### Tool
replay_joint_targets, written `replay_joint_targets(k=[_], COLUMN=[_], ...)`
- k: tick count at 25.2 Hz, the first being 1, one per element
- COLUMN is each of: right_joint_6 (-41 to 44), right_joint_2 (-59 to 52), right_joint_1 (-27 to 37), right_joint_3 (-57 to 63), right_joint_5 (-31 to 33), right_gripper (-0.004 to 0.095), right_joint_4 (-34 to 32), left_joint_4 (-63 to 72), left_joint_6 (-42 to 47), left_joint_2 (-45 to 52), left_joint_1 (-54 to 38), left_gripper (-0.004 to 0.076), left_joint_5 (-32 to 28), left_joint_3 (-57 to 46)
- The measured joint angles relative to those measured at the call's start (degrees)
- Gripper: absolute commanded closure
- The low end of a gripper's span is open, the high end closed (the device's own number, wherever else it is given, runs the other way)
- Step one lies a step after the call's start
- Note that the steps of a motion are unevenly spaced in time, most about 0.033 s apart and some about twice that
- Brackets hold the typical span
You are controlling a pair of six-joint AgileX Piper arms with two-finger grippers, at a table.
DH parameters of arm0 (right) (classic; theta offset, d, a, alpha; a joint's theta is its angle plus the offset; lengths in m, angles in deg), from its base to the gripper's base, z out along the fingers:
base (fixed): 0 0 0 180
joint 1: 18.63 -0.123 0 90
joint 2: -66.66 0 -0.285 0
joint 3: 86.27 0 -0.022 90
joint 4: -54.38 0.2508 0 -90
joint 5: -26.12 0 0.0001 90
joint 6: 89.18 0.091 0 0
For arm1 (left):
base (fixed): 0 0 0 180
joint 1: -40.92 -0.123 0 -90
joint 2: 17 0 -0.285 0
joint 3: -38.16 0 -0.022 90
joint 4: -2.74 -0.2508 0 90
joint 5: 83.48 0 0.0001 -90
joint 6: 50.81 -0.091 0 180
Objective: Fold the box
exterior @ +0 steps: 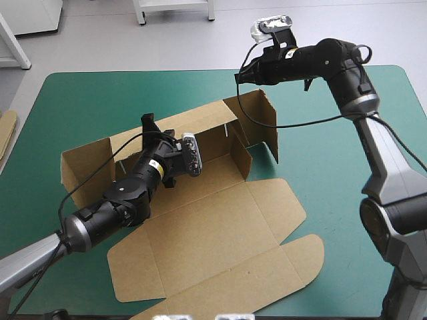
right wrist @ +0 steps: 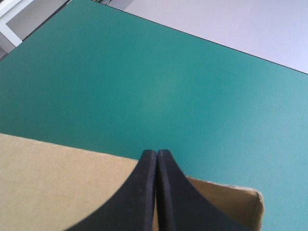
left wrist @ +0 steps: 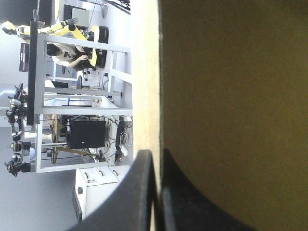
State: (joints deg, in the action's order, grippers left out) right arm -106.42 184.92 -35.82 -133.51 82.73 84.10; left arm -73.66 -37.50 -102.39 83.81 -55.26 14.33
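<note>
The brown box [exterior: 220,233] lies open on the teal-green table [exterior: 333,173], its lid and front flaps flat toward the near edge. Its long back wall [exterior: 200,123] stands raised, and a side flap [exterior: 261,123] stands upright at the right end. My left gripper [exterior: 148,123] is at the top edge of the back wall, near its left half. In the left wrist view its gripper [left wrist: 156,156] is shut on the board [left wrist: 231,96], which runs edge-on between the fingers. My right gripper [exterior: 238,78] hovers just above the right flap's top corner, shut, with board [right wrist: 57,178] beneath it [right wrist: 156,153].
An edge of more brown board [exterior: 5,130] shows at the table's left edge. Bare teal-green cover [right wrist: 144,72] stretches beyond the box toward the far edge and along the right side.
</note>
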Motion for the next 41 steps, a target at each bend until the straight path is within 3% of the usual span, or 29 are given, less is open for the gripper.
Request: replay_joint_targets(k=[4, 11, 21, 29, 35, 41], right_joint_6=[3.3, 5.6, 7.5, 3.1, -2.5, -13.3], right_joint_2=[8.0, 14.2, 14.2, 9.6, 4.5, -2.8], right_joint_1=[0.0, 0.0, 0.0, 0.0, 0.0, 0.1], right_joint_3=[-8.4, -11.0, -10.7, -2.2, 9.7, 25.9], right_joint_5=[2.5, 3.6, 14.4, 14.6, 8.6, -3.7], right_gripper=[0.0911, 0.0911, 0.0911, 0.0911, 0.0911, 0.0911], right_joint_4=[-0.8, -3.6, -4.4, -0.8, 1.7, 8.8], left_joint_4=[-0.1, -0.1, -0.1, -0.1, -0.1, -0.1], left_joint_6=[0.0, 0.0, 0.9, 1.3, 1.5, 2.0], left_joint_2=[0.0, 0.0, 0.0, 0.1, 0.2, 0.2], left_joint_1=[0.0, 0.0, 0.0, 0.0, 0.0, 0.0], left_gripper=[0.0732, 0.0732, 0.0732, 0.0732, 0.0732, 0.0732], left_joint_5=[0.0, 0.0, -0.1, -0.2, -0.4, -0.4], left_joint_3=[0.0, 0.0, 0.0, 0.0, -0.1, -0.1])
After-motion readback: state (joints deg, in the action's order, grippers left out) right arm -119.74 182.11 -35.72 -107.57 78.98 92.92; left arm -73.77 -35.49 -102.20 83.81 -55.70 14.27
